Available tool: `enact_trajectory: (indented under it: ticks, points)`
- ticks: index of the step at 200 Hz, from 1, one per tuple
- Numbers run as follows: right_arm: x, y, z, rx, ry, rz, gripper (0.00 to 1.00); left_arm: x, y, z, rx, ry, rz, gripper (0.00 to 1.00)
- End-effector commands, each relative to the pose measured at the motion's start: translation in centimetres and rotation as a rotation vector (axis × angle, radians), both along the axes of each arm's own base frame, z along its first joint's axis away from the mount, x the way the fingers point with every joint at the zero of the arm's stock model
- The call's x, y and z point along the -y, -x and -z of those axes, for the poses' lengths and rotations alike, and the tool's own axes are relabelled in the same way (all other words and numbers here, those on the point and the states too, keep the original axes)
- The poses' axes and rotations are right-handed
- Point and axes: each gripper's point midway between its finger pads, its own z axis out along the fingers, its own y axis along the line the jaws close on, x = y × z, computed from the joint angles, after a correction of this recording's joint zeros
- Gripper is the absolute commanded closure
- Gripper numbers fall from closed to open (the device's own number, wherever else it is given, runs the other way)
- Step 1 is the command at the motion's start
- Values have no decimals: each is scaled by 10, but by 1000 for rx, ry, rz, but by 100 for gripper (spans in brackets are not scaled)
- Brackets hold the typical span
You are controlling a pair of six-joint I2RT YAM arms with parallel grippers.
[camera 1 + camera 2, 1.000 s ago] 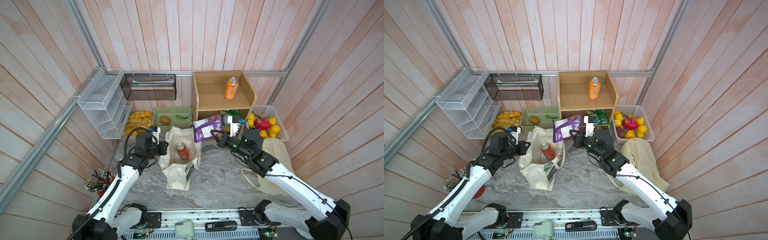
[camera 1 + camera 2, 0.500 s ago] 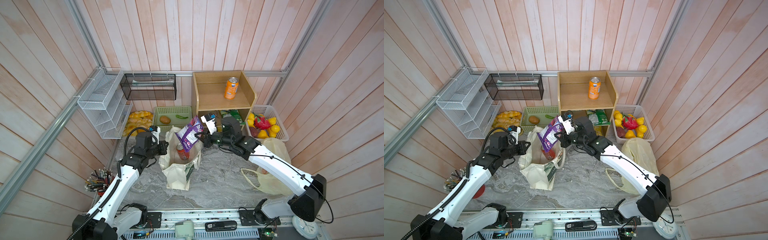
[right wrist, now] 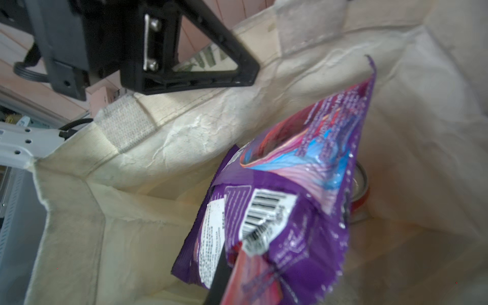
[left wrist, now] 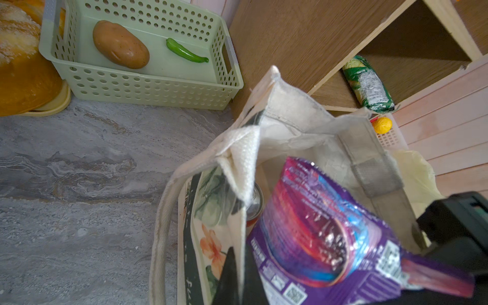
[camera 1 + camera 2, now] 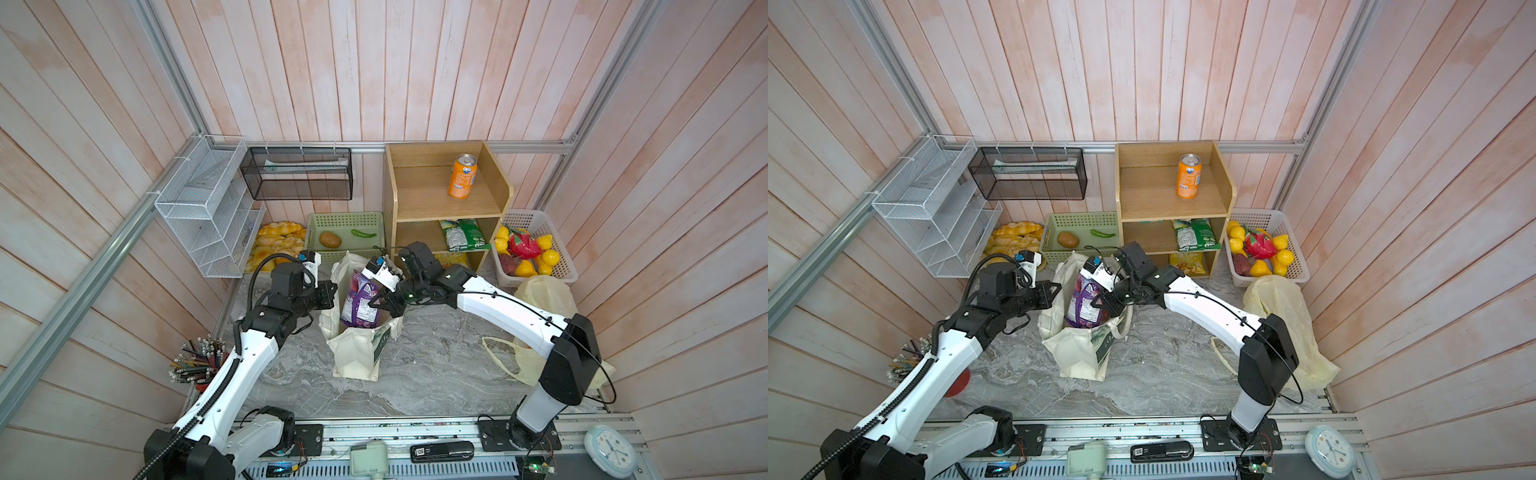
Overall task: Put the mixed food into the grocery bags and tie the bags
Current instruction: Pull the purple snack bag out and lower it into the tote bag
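Now right gripper [image 5: 381, 301], clamped on purple snack packet [image 5: 359, 301], hangs in canvas tote [image 5: 355, 361]; left gripper [image 5: 331, 289] pinches its rim; red soda can [image 3: 361, 200] already inside; nothing tied yet.

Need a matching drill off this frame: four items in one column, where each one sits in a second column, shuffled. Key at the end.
Things
1. orange soda can
2. purple snack packet
3. potato
4. green snack packet

Places
A. in the green basket
B. on the middle shelf of the wooden unit
C. pinched by the right end effector, in the mouth of the tote
D. upright on the top shelf of the wooden unit

Pairs: 1-D, 2-C, 3-A, 4-B
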Motion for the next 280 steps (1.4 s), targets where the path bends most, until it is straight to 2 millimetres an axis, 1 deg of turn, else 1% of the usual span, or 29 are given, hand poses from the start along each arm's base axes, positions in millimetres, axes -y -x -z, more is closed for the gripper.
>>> enact_trajectory:
  ticks: [1,24,51,77,91,95,104,112,121,139,144,164,182,208,230,247,261,271,280]
  points:
    - [-9,16,11,-6,63,-101,100,3,-4,-15,26,22,8,100]
    - [-15,19,38,-31,158,-130,100,3,-5,-15,26,23,8,100]
    - [-17,19,69,-75,245,-152,100,3,-6,-16,28,24,8,100]
    - [-17,17,93,-104,291,-156,100,4,-6,-17,29,26,10,100]
    - [-16,16,99,-118,317,-152,73,4,-6,-17,29,26,9,100]
    - [-15,16,101,-121,324,-152,67,4,-6,-18,29,26,9,100]
    - [-14,15,102,-119,331,-146,58,4,-5,-17,28,25,9,100]
    - [-14,14,99,-109,330,-140,52,4,-5,-18,30,26,10,100]
    - [-14,13,93,-96,319,-136,47,4,-5,-18,30,26,9,100]
    - [-15,9,73,-68,282,-120,41,3,-5,-19,31,25,8,100]
    - [-15,9,69,-64,273,-118,40,3,-4,-19,33,25,9,100]
    - [-15,6,38,-30,214,-93,37,3,-4,-19,32,26,9,100]
    - [-11,2,9,4,156,-53,36,4,-4,-18,30,26,12,100]
    - [1,-3,-37,46,36,32,33,4,-4,-18,30,25,13,100]
    - [13,-3,-69,82,-84,106,33,4,-4,-17,29,22,14,100]
    - [30,-10,-85,102,-145,220,30,3,-4,-16,26,19,13,100]
    - [48,-18,-91,86,-176,327,30,4,-5,-16,26,18,14,100]
    - [59,-23,-90,67,-184,400,30,4,-5,-16,26,18,16,100]
    - [67,-26,-85,45,-181,451,28,4,-6,-15,25,16,15,100]
